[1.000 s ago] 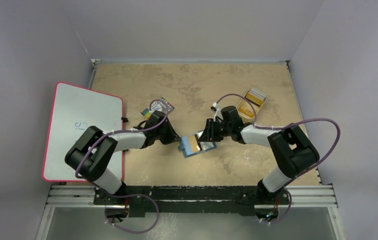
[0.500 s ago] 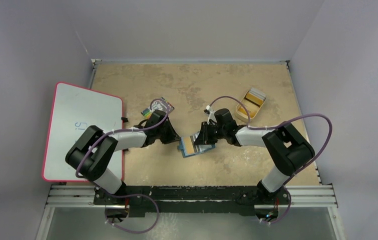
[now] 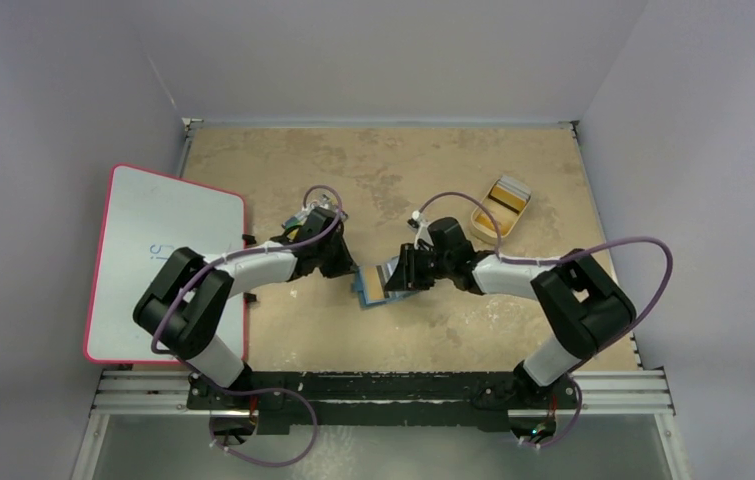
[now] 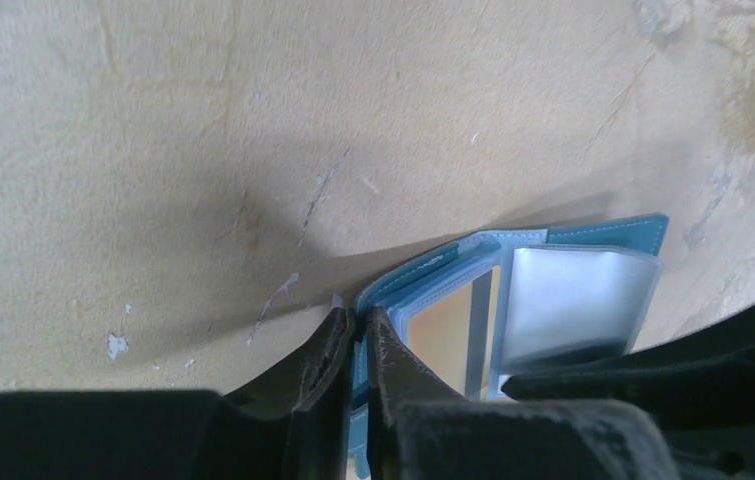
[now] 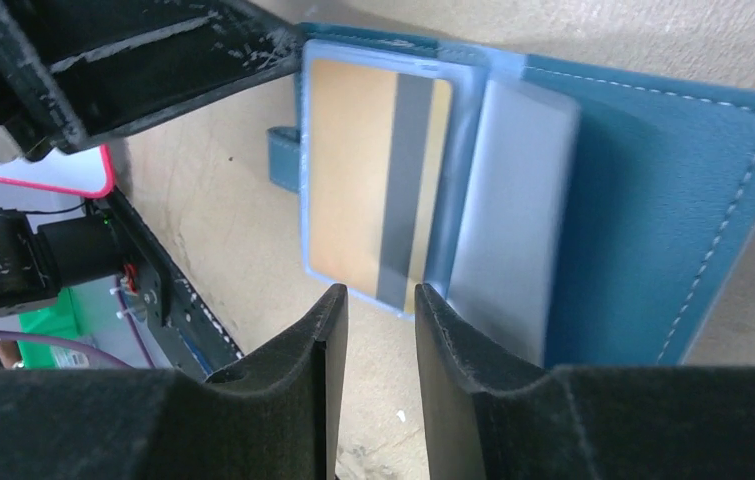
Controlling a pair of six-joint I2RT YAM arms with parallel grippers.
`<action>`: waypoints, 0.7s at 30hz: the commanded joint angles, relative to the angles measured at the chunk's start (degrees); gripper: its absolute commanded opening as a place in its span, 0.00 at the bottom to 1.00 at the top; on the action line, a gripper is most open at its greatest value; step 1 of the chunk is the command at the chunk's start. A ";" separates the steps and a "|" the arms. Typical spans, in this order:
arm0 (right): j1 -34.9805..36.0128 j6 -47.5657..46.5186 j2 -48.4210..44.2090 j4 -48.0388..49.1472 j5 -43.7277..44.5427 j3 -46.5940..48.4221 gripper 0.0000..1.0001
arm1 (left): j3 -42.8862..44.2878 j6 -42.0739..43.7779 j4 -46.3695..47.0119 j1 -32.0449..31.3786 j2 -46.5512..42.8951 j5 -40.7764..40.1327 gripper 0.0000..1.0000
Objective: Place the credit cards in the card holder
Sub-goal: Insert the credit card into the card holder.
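Step in hand, by my read: seating credit cards in the card holder (image 3: 377, 286), which lies open on the bench (image 3: 373, 170), near-left of the tan tray (image 3: 477, 222). L end effector (image 4: 356, 330) is clenched on the holder's teal cover edge, pinning it. R end effector (image 5: 380, 300) is part-released, nothing visibly between its jaws, tips at the end of the gold card (image 5: 363, 190), which sits slotted in the holder. An empty clear sleeve lies beside it, blurred.

Next, likely: R nudges the card home w/o dragging the holder, then back to the tray.

Count: 1 holder, 1 card at holder, more in tray (no. unclear), 1 tray.
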 commanded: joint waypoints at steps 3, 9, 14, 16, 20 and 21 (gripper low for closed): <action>0.32 -1.64 -6.49 -0.70 2.99 -0.07 0.34 | 4.88 2.94 -4.09 0.25 -2.10 -2.58 0.20; -0.94 -3.28 -5.24 -1.86 3.40 1.52 0.32 | 3.40 0.74 -1.64 0.21 -4.55 1.33 0.33; -2.57 -5.75 -5.31 -4.18 6.43 3.35 0.32 | 0.22 -2.65 6.48 0.04 -5.57 6.88 0.37; -3.44 -6.60 -3.86 -4.31 6.33 3.59 0.31 | -1.20 -4.17 9.99 -0.09 -5.07 8.16 0.38; -4.27 -7.03 -0.91 -2.39 5.98 2.74 0.27 | -3.95 -7.24 17.51 -0.26 -2.80 11.45 0.38; -4.29 -6.96 -0.36 -1.82 5.91 2.41 0.26 | -4.27 -7.64 18.72 -0.27 -2.23 12.00 0.39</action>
